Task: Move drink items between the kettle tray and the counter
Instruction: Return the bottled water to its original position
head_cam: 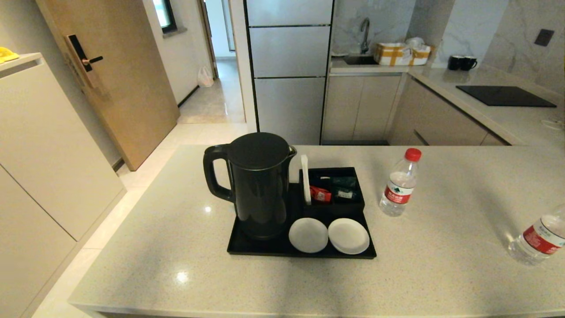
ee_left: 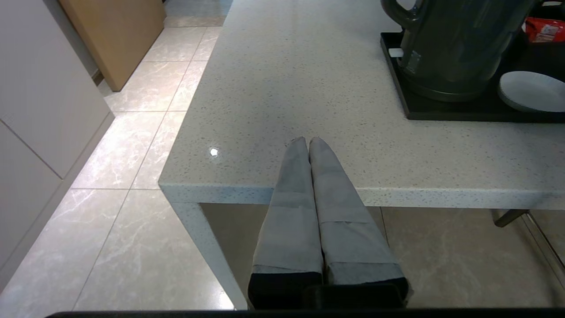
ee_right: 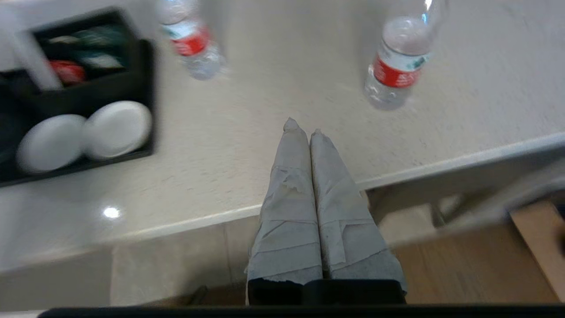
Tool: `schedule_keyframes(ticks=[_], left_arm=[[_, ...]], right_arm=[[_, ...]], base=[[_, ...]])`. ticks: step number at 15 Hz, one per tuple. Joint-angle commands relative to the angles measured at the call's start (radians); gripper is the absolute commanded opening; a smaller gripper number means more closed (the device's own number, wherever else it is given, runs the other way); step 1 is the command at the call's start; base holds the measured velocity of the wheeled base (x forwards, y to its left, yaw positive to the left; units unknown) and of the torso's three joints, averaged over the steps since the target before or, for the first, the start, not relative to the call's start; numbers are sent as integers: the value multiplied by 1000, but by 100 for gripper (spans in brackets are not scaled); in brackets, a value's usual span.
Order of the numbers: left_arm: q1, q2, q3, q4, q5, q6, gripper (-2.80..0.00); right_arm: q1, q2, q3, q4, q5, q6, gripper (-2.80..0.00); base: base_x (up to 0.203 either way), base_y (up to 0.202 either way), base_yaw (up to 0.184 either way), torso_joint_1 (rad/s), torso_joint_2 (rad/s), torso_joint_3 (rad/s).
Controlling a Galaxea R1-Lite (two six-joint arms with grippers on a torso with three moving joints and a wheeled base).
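Observation:
Two clear water bottles stand upright on the grey speckled counter (head_cam: pixel 441 274): one (head_cam: pixel 400 183) just right of the black kettle tray (head_cam: pixel 300 252), the other (head_cam: pixel 539 240) at the far right edge of the head view. The tray's two white coasters (head_cam: pixel 308 235) are bare. In the right wrist view both bottles (ee_right: pixel 194 42) (ee_right: pixel 395 64) stand beyond my right gripper (ee_right: pixel 303 126), which is shut and empty over the counter's front edge. My left gripper (ee_left: pixel 307 140) is shut and empty near the counter's front left corner. Neither gripper shows in the head view.
A tall black kettle (head_cam: pixel 258 185) fills the tray's left half. The black compartment box (head_cam: pixel 335 190) behind the coasters holds red and green sachets. The counter (ee_left: pixel 309 88) drops off to tiled floor on the left. A sink worktop and black hob (head_cam: pixel 505 95) lie far behind.

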Motion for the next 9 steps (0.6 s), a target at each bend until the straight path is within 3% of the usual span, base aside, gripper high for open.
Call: schedule_keyframes(ticks=[1, 2, 4, 7, 9], left_arm=[[0, 1, 2, 0, 0, 0, -280], [2, 1, 2, 0, 0, 0, -280], [0, 1, 2, 0, 0, 0, -280], [0, 1, 2, 0, 0, 0, -280], [0, 1, 2, 0, 0, 0, -280]], right_arm=[[-6, 238, 44, -168, -39, 10, -280], [-7, 307, 62, -250, -60, 13, 0], [6, 434, 81, -418, -47, 25, 0], [38, 471, 83, -475, 205, 21, 0], [57, 544, 78, -498, 218, 23, 0]], base=[[0, 0, 0, 0, 0, 0], [0, 0, 0, 0, 0, 0], [0, 0, 0, 0, 0, 0], [0, 0, 0, 0, 0, 0], [0, 0, 0, 0, 0, 0]])
